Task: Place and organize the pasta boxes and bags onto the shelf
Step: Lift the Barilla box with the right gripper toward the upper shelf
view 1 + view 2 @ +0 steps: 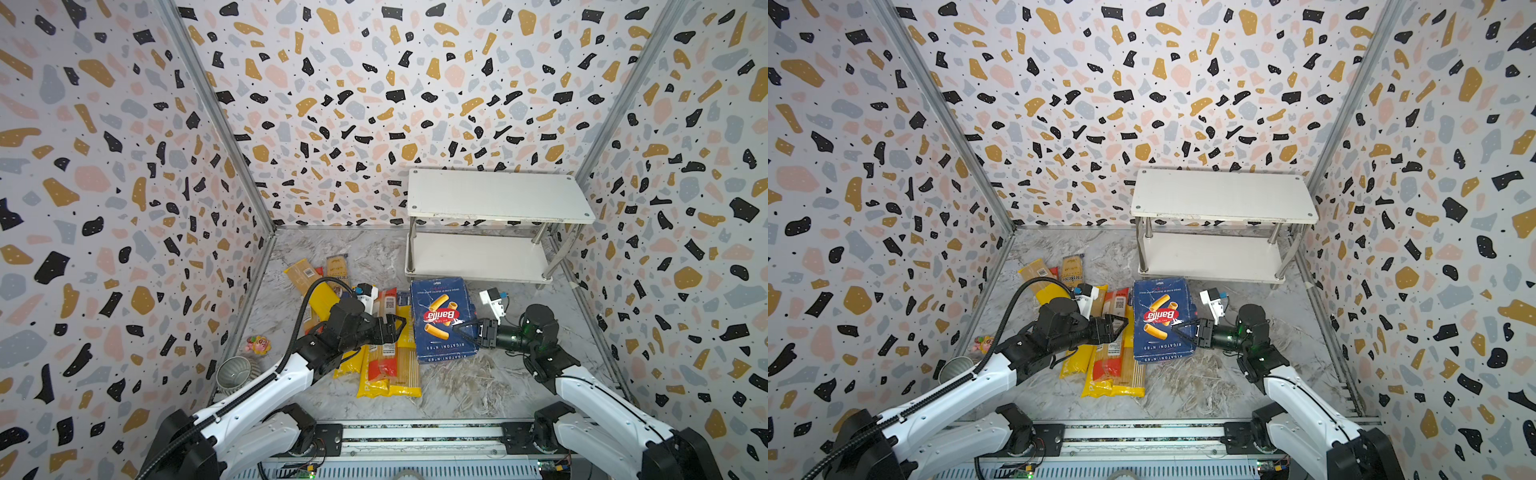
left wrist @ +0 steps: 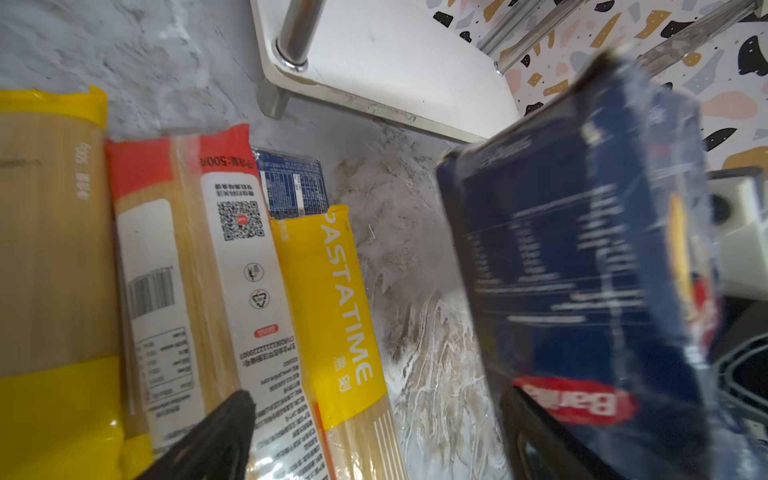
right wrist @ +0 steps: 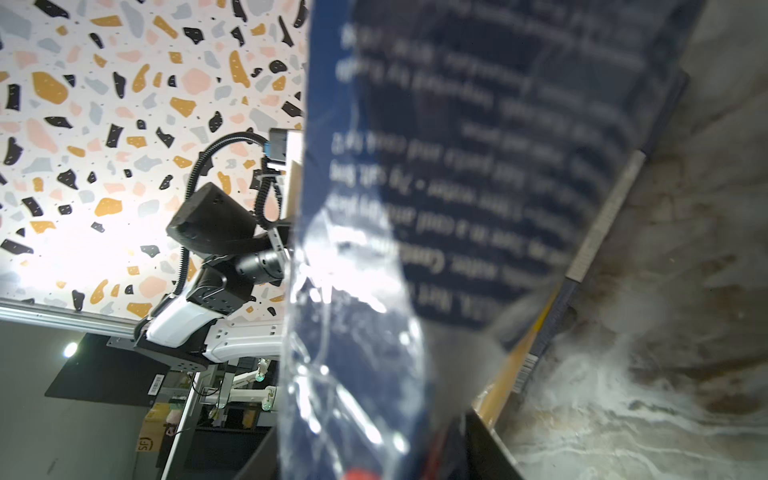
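Note:
The wide blue Barilla pasta box (image 1: 436,303) (image 1: 1158,299) is tilted up off the marble floor in front of the shelf (image 1: 494,195) (image 1: 1221,195). My right gripper (image 1: 457,329) (image 1: 1175,329) is shut on the box's right edge, and the box (image 3: 457,166) fills the space between its jaws. My left gripper (image 1: 400,329) (image 1: 1123,328) (image 2: 378,415) hangs open over the pile of spaghetti bags (image 1: 386,365) (image 2: 336,291), holding nothing. The narrow blue box (image 2: 291,187) lies partly under those bags. Both shelf boards are bare.
At least three more bags (image 1: 303,274) lie at the back left. A grey cup (image 1: 233,374) and a small pink toy (image 1: 258,345) sit by the left wall. Patterned walls close in three sides. The arms' rail (image 1: 415,436) runs along the front.

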You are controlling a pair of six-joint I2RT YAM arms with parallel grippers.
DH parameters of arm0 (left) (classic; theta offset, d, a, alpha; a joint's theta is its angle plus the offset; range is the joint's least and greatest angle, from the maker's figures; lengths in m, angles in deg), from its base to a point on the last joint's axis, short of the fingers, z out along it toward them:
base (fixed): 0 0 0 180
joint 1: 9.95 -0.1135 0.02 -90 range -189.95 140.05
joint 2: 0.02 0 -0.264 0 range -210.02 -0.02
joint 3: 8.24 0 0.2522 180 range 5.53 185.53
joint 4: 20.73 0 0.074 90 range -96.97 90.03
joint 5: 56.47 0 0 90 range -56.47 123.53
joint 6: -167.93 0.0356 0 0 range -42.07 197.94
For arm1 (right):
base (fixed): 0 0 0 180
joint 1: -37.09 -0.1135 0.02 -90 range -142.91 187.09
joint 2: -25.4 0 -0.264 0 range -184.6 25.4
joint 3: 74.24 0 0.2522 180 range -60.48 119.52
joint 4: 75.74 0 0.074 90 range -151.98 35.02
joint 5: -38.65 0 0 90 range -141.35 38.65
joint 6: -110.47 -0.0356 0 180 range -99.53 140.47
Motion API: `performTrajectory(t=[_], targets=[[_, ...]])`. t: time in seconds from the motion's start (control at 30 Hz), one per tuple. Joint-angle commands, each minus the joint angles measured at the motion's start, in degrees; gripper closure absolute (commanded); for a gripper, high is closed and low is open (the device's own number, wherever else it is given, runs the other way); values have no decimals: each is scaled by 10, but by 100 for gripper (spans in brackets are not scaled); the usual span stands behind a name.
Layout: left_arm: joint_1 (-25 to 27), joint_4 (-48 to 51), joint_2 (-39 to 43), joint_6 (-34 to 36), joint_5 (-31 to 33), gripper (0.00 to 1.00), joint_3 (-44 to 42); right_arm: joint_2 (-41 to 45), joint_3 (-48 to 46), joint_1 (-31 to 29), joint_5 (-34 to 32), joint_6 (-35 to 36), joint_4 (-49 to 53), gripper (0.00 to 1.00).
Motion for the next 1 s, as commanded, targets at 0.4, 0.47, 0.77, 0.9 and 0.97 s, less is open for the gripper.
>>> performTrajectory(t=[0.4,0.47,0.77,0.9,0.97], targets=[[-9,71,45,30,28,1,70,31,249,19,15,83,171,63],[-10,68,41,30,23,0,80,17,284,39,22,88,186,63],[-9,48,-17,31,-12,0,145,-66,432,164,71,78,186,63],[-1,35,-45,31,-21,0,172,-107,488,203,78,70,172,63],[21,47,-61,47,-1,1,195,-125,513,220,77,68,168,64]])
